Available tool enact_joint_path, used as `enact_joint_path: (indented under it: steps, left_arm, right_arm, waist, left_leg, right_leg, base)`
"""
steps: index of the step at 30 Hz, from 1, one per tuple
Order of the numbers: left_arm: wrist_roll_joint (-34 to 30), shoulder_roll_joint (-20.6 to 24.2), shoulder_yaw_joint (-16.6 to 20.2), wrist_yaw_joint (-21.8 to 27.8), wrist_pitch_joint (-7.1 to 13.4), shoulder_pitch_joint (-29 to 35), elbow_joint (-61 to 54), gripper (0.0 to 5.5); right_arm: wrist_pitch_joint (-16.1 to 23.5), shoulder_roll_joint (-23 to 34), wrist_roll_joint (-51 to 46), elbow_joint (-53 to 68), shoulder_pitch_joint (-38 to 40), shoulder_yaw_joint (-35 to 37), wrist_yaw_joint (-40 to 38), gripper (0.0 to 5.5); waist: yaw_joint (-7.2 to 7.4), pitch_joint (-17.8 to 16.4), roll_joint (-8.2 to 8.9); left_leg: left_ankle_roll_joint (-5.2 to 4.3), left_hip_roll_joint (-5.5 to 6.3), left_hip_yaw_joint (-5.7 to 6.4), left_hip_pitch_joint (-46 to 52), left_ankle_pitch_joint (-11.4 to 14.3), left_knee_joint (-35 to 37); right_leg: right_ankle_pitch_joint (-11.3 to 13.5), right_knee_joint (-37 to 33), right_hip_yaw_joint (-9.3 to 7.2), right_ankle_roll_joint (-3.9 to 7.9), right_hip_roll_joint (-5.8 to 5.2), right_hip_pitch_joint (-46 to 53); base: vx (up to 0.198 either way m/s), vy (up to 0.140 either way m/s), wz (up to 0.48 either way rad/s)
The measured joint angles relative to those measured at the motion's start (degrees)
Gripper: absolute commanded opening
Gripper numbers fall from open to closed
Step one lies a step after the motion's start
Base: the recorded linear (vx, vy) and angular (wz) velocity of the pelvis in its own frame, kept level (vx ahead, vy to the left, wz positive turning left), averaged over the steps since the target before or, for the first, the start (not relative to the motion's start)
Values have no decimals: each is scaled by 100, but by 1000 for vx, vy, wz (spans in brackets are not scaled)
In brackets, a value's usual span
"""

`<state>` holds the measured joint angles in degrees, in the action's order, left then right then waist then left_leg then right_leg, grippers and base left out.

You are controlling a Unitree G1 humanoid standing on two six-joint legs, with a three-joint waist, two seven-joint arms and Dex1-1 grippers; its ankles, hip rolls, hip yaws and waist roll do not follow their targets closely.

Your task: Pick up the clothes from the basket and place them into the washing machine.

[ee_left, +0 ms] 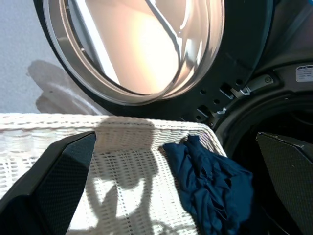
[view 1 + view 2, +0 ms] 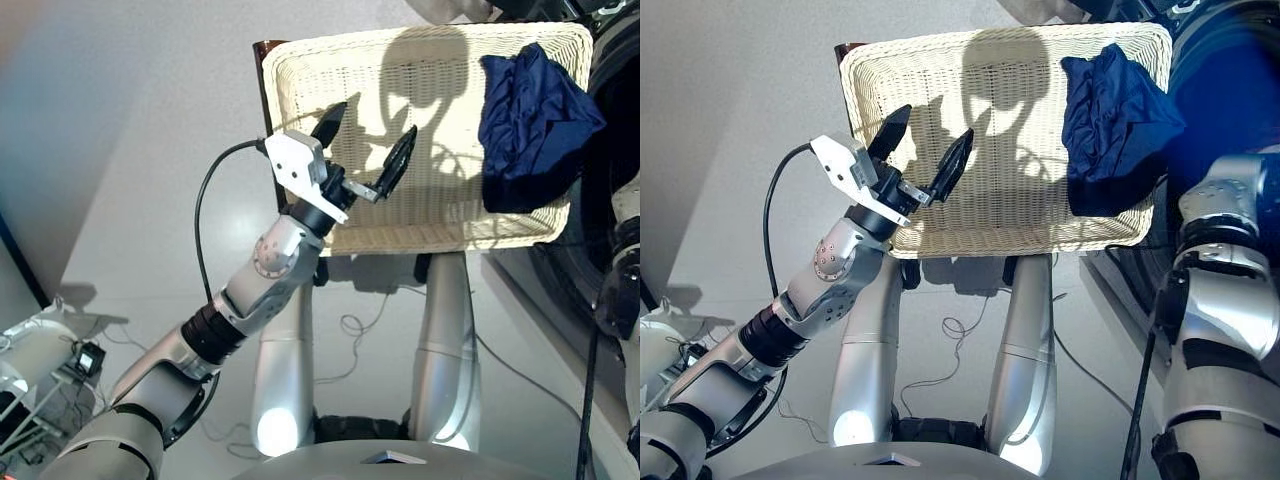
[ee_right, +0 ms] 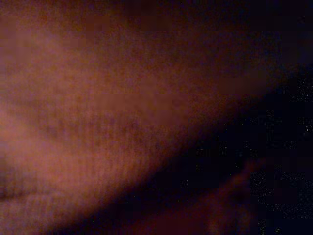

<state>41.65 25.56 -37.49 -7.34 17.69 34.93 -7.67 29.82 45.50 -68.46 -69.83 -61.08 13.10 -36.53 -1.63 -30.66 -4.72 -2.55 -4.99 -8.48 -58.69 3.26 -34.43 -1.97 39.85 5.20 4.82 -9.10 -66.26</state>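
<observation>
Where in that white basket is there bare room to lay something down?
Most of the basket is bare weave, from its left rim across to the navy blue garment. That garment fills the right end. The open left gripper hovers over the near-left corner.

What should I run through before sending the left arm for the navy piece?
1. Left gripper empty, jaws apart: ok.
2. Navy garment still in the basket, bunched at its right end by the washing machine: ok.
3. Path across the basket from left gripper to garment, bare wicker: ok.
4. Washing machine door swung open: ok.
5. Drum opening clear: cannot tell, it is dark.
6. Right gripper state: cannot tell; its wrist view shows only dim reddish blur, and the head views cut it off.
</observation>
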Motion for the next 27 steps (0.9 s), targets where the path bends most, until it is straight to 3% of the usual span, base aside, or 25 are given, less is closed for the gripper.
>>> enact_joint_path:
  steps: [2, 3, 6, 12, 17, 20, 24, 27]
  left_arm:
    - [0, 37, 14, -19, 0, 24, -19, 550]
    - [0, 37, 13, -42, 0, 39, -29, 550]
    - [0, 36, 12, -109, -1, 63, -150, 550]
    - [-1, 20, 15, -113, -2, 53, -193, 550]
    - [0, -198, 113, -121, 0, 27, -193, 550]
    - [-2, -337, 187, -121, -2, -2, -186, 550]
    - [-18, -389, 389, -93, 16, -67, -209, 550]
    - [-18, -339, 576, -22, 27, -286, -211, 550]
  right_arm:
    - [83, 1, -131, -30, -11, 54, -88, 0]
    - [82, 1, -160, -37, -9, 54, -95, 550]
    - [63, -1, -164, -85, -23, 33, -104, 550]
    - [12, -165, -27, 11, 102, -310, 120, 550]
    - [69, -1111, 391, 1149, 654, -830, 422, 550]
    - [-90, -1678, 1513, 2332, 1541, -1799, 651, 550]
    - [-696, -1692, 3499, 3564, 2726, -3079, 1110, 550]
    - [-905, -1705, 4451, 4216, 3249, -3460, 1573, 550]
  waist:
    - [0, 0, 0]
    - [3, 0, 0]
    - [0, 0, 0]
    - [17, 0, 0]
    - [132, 0, 1]
    - [175, 0, 4]
    - [217, -3, 26]
    - [395, -5, 94]
  left_leg:
    - [12, -4, -25, -2, 40, -60]
    - [14, -13, -44, 1, 45, -69]
    - [47, -16, -110, 6, 68, -96]
    - [84, -21, -125, -6, 99, -156]
    - [76, -54, -121, 7, 130, -213]
    - [57, -105, -128, 19, 186, -283]
    - [67, -144, -117, 45, 200, -269]
    - [71, -143, -89, 72, 204, -275]
  right_leg:
    - [0, 17, 28, 7, 16, 0]
    - [2, 17, 45, 15, 20, 0]
    - [7, 13, 116, 22, 23, -15]
    - [31, 6, 139, 41, 27, -6]
    - [30, 12, 135, 40, 70, 28]
    - [34, 17, 135, 30, 137, 53]
    - [-6, 35, 132, 67, 141, 85]
    - [-10, 34, 120, 72, 143, 135]
  base:
    - [0, 0, 0]
    - [0, 0, 0]
    - [0, 0, 0]
    - [0, 0, 0]
    - [0, 0, 0]
    - [0, 0, 0]
    - [0, 0, 0]
    - [0, 0, 0]
